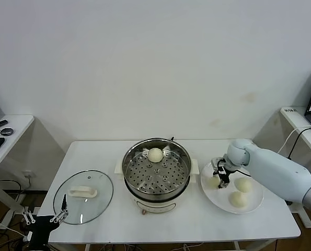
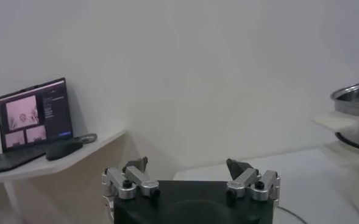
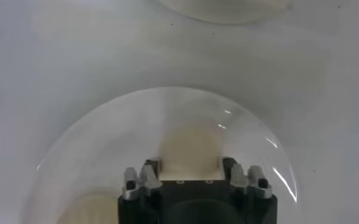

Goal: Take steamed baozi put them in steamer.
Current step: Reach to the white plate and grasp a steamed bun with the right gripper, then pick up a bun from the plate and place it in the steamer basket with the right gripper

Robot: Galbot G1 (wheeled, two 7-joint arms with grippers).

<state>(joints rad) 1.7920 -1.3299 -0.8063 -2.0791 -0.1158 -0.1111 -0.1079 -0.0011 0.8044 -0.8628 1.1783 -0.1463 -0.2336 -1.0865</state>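
Note:
The steamer (image 1: 156,170), a steel pot with a perforated tray, stands mid-table and holds one baozi (image 1: 155,155) at its far side. Three baozi lie on the white plate (image 1: 255,205) to its right. My right gripper (image 1: 221,175) is down over the plate's left part, its fingers pressed on both sides of the left baozi (image 1: 213,182). That baozi shows between the jaws in the right wrist view (image 3: 189,146). The other two baozi (image 1: 243,184) (image 1: 237,198) lie beside it. My left gripper (image 1: 45,218) is open and empty, off the table's front left corner.
A round glass lid (image 1: 83,196) with a white handle lies on the table's left part. Side desks stand at both sides, the left one with a laptop (image 2: 33,119). The steamer's rim (image 2: 356,97) shows at the edge of the left wrist view.

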